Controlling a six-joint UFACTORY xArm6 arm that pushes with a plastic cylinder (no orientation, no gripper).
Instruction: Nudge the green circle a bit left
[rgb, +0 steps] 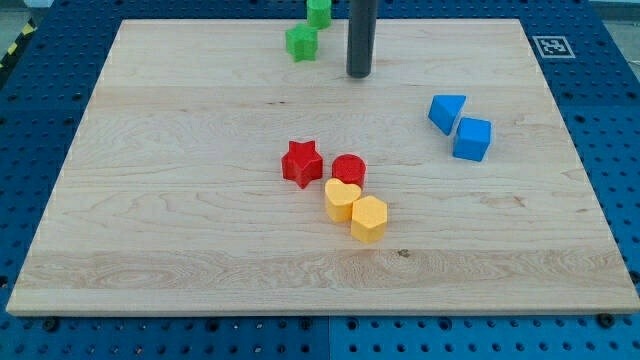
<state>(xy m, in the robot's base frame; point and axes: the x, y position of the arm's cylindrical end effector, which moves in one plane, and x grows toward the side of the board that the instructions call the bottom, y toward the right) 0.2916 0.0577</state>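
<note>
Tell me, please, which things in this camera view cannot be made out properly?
- Upper green block: cut off by the view's top edge, so its shape cannot be confirmed.
- Rod above my tip: its upper part runs out of the top edge.
- Gap between the lower green block and the upper one: too small to tell whether they touch.

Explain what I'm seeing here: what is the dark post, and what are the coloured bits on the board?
One camera looks down on a wooden board. The dark post is the arm's rod; my tip only pushes things and holds nothing. It sits near the view's top, just right of two green blocks: one on the board, one cut by the top edge, shapes unclear. In the middle are a red star, red circle, yellow heart and yellow hexagon. At right are two blue blocks.
</note>
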